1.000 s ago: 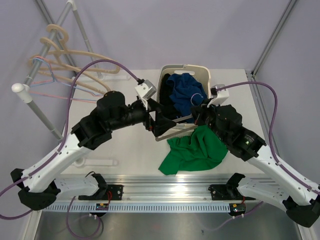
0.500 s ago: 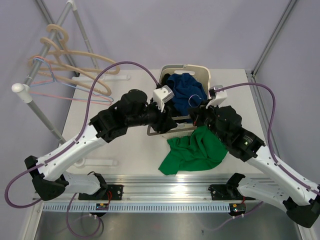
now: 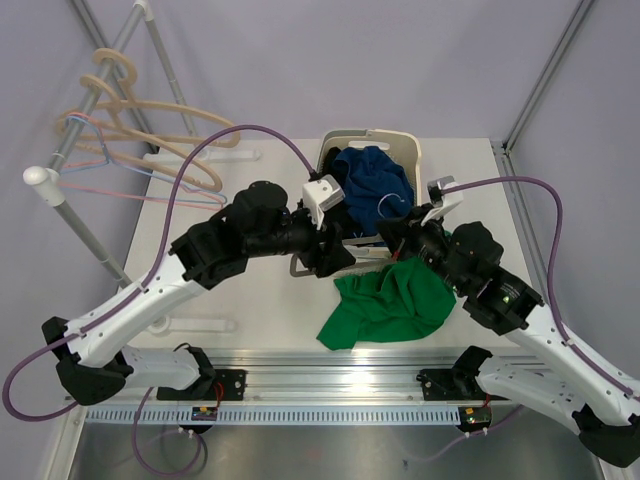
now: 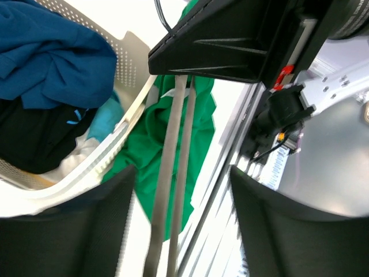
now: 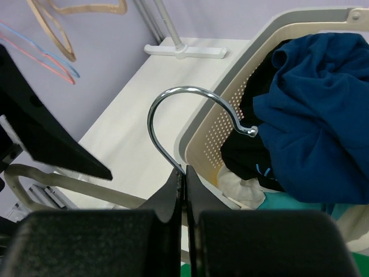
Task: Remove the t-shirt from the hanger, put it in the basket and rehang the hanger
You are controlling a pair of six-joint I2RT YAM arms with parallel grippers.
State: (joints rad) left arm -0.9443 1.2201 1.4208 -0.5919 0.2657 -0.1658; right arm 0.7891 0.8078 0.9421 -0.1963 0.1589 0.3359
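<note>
One green t-shirt (image 3: 390, 300), one held hanger (image 4: 166, 173), one basket (image 3: 372, 133). The spare hangers (image 5: 92, 10) at the back left overlap too much to count. The right arm hides the shirt's far edge. The shirt lies crumpled on the table (image 3: 255, 305) against the basket, off the hanger. The left gripper (image 4: 181, 190) is partly spread, and the hanger's two bars pass between its fingers untouched. The right gripper (image 5: 184, 179) is clamped on the hook's (image 5: 190, 88) stem.

I see basket (image 3: 420, 150) at back centre of table (image 3: 250, 310), clothes pile (image 3: 372, 175) in it. Just before basket's front rim, hanger (image 4: 167, 173). Before that, right of centre, t-shirt (image 3: 390, 305) on table. Far left, rack (image 3: 85, 233) with spare hangers (image 3: 190, 116) on it.
</note>
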